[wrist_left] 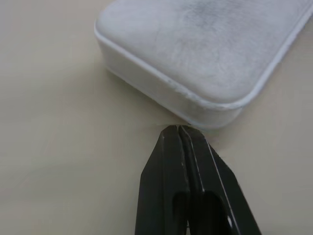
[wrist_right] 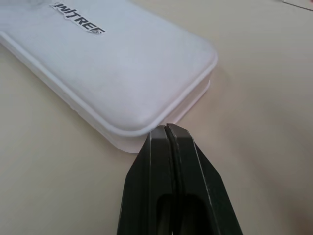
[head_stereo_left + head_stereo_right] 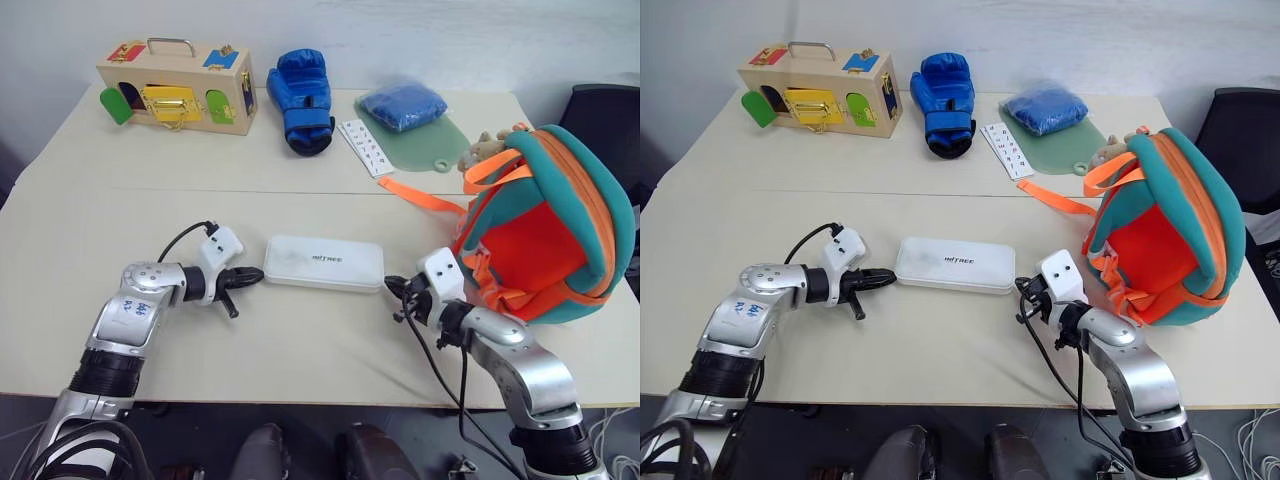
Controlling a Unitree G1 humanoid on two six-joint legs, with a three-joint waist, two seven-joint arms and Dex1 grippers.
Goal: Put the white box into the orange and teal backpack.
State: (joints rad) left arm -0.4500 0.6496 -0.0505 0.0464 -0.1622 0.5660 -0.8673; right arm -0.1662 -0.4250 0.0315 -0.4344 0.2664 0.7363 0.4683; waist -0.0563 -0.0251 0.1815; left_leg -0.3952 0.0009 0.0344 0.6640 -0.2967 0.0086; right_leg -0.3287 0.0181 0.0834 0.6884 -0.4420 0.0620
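Observation:
The white box point(image 3: 323, 263) lies flat on the table between my two grippers, grey lettering on its lid. My left gripper point(image 3: 257, 278) is shut, its tip right at the box's left end point(image 1: 215, 110). My right gripper point(image 3: 390, 287) is shut too, its tip at the box's right end point(image 2: 146, 129). Neither holds anything. The orange and teal backpack point(image 3: 545, 225) stands at the right with its orange opening facing the box, an orange strap point(image 3: 420, 195) trailing out and a small tan plush point(image 3: 482, 150) at its top.
Along the far side of the table are a wooden latch box point(image 3: 178, 90), a blue boxing glove point(image 3: 302, 98), a narrow white card strip point(image 3: 365, 147), and a blue pouch point(image 3: 403, 105) on a green mat point(image 3: 425, 148). A black chair point(image 3: 605, 115) stands far right.

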